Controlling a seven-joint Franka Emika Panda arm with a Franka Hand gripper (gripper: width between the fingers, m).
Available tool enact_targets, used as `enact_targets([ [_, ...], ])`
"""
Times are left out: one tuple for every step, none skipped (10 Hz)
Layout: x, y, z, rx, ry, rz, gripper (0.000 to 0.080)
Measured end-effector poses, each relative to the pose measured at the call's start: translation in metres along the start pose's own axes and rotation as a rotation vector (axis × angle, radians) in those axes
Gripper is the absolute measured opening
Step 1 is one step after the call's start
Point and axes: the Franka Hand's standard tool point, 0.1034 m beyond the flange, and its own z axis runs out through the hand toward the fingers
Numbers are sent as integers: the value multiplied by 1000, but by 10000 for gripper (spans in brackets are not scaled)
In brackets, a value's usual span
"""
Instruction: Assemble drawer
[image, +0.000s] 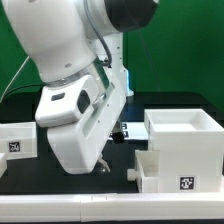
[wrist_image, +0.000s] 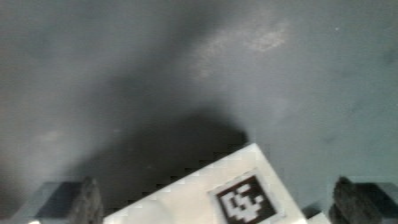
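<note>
Between the gripper's (wrist_image: 217, 200) fingers (wrist_image: 71, 200), which stood wide apart and held nothing, lay a white corner with a tag (wrist_image: 244, 199); I could not tell which part it was. In the exterior view the drawer (image: 14, 140) sat at 3 o'clock from the arm, partly inside the white casing (image: 185, 128); the drawer's inside was not visible. I judged the inserting was not yet done.
</note>
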Motion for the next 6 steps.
enact_targets([
  [6, -2, 5, -5, 2, 7, 649],
  [12, -5, 13, -20, 1, 20, 649],
  [18, -9, 19, -22, 0, 41, 649],
  [25, -10, 22, -29, 1, 58, 649],
  [25, -8, 23, -40, 1, 69, 649],
  [23, -8, 25, -38, 1, 78, 649],
])
